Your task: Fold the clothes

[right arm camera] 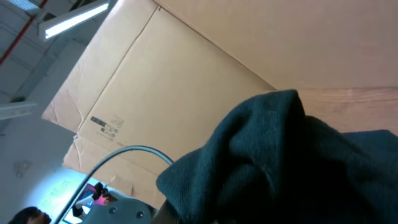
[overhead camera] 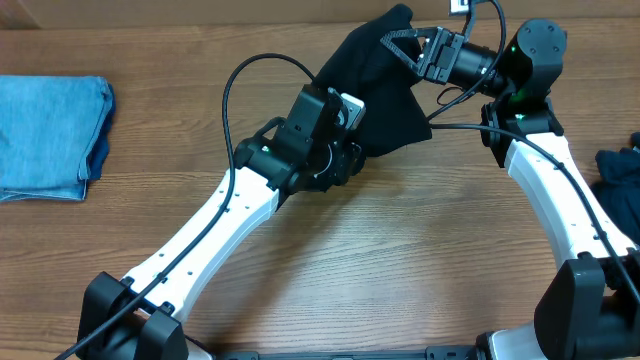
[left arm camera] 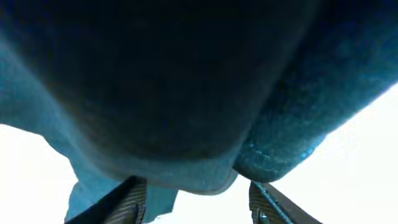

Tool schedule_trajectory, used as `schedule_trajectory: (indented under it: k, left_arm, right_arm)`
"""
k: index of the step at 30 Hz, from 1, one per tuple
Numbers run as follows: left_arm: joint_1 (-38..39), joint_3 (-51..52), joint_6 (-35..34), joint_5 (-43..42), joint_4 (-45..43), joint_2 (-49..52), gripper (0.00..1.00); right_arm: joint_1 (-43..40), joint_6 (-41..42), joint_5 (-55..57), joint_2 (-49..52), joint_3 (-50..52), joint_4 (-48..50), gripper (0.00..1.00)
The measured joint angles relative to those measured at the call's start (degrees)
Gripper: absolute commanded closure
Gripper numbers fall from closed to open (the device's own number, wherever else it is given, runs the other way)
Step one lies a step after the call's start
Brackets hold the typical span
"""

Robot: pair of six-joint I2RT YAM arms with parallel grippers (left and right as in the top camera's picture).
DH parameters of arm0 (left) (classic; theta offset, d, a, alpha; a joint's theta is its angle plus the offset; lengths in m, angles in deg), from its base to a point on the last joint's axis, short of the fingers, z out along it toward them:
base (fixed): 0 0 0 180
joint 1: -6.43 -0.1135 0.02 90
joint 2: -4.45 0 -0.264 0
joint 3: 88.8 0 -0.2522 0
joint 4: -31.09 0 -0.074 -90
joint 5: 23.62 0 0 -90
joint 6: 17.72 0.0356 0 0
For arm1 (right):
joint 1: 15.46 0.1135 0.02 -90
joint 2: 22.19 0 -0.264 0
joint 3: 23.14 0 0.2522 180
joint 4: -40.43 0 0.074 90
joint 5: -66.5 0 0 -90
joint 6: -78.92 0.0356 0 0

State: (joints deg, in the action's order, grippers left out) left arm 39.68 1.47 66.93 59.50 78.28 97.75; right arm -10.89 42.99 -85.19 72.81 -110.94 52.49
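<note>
Found black garment (overhead camera: 385, 100) hanging above far middle of table (overhead camera: 400, 230), one peak lifted. Noted right gripper (overhead camera: 388, 42) pinching that peak, fingertips met on cloth. Noted left gripper (left arm camera: 199, 199) spread under near hem, fabric draped over tips. Saw folded blue jeans (overhead camera: 50, 135) far left, dark cloth (overhead camera: 620, 175) at right edge.

The wooden table (overhead camera: 400, 230) filled the overhead view, its grain running side to side. In the right wrist view a brown cardboard panel (right arm camera: 205, 81) rose across the frame. It bore a small printed label (right arm camera: 106, 126) at nine o'clock, and a lit fluorescent tube (right arm camera: 74, 18) glowed toward ten.
</note>
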Motion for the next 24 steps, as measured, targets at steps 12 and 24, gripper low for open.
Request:
schedule_trajectory:
  k: [12,24]
  left_arm:
    - [0.2,1.0,-0.5,3.0,-4.8,0.0,0.36]
    - [0.2,1.1,-0.1,8.1,-9.9,0.0,0.37]
  right_arm:
    - [1.7,2.1,-2.0,0.0,0.0,3.2,0.93]
    - [2.3,12.9,-4.6,0.0,0.0,20.2,0.95]
